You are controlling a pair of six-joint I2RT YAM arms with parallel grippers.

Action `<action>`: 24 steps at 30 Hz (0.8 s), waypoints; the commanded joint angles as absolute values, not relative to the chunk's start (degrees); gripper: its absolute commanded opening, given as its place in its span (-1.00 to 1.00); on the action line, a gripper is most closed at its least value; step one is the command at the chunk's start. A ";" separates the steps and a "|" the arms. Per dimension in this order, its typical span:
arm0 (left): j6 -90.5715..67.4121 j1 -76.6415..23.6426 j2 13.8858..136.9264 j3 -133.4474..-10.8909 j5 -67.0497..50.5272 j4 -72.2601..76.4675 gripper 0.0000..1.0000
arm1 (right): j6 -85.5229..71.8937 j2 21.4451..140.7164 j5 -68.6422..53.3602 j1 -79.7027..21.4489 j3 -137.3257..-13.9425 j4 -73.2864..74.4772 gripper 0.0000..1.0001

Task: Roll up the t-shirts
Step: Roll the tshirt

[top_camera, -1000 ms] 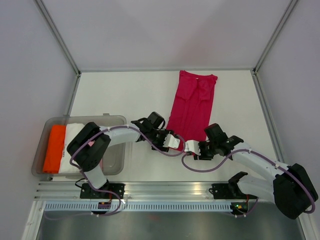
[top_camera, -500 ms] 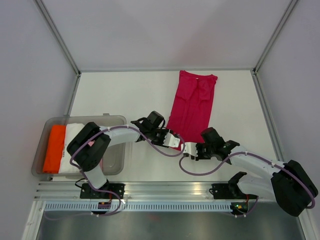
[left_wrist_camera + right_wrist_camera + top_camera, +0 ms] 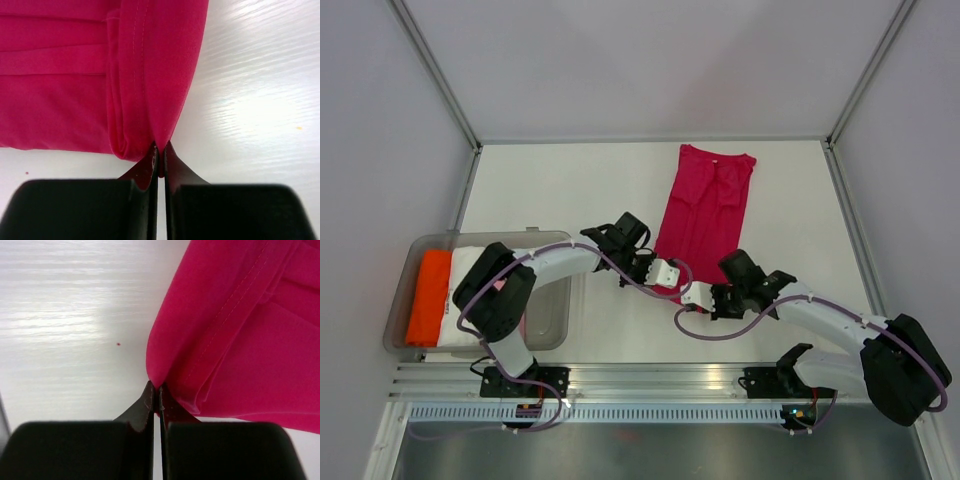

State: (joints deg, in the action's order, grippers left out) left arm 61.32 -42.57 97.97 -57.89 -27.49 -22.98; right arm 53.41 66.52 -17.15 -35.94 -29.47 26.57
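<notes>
Left gripper (image 3: pixel 159 151): jaws pinched tight on the near hem of the magenta-pink soft cloth t-shirt (image 3: pixel 705 210). Right gripper (image 3: pixel 156 391): likewise clamped on that hem. The shirt is folded into a narrow strip. Its long axis runs away from the arms, leaning slightly right. The fabric is matte, with a stitched hem and soft rounded folds. It lies flat on the white wood-grain table (image 3: pixel 550 190).

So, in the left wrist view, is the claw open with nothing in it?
No, the left claw is shut, pinching a folded edge of the magenta t-shirt between its fingers.
</notes>
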 commanded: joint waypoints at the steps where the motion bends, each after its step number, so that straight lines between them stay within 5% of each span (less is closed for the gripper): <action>1: 58.97 -40.34 96.24 -63.09 -37.08 -39.68 -0.95 | 55.19 66.62 -24.95 -35.16 -33.66 41.80 -0.99; 6: 56.80 -40.34 97.55 -65.21 -42.80 -46.67 -0.95 | 54.23 67.06 -33.62 -31.39 -37.69 46.76 -0.99; 22: 59.68 -34.10 115.57 -84.28 -47.55 -60.47 -0.95 | 42.90 76.46 -32.34 -23.91 -40.87 33.49 -0.99; 24: 59.85 -33.75 116.45 -85.68 -47.46 -61.08 -0.95 | 41.40 76.12 -31.39 -22.94 -41.04 32.96 -0.73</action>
State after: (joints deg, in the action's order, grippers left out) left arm 58.83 -34.54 115.11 -82.11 -44.69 -56.73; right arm 44.80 76.12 -30.59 -24.51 -38.92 35.11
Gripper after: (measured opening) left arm 0.042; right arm 0.096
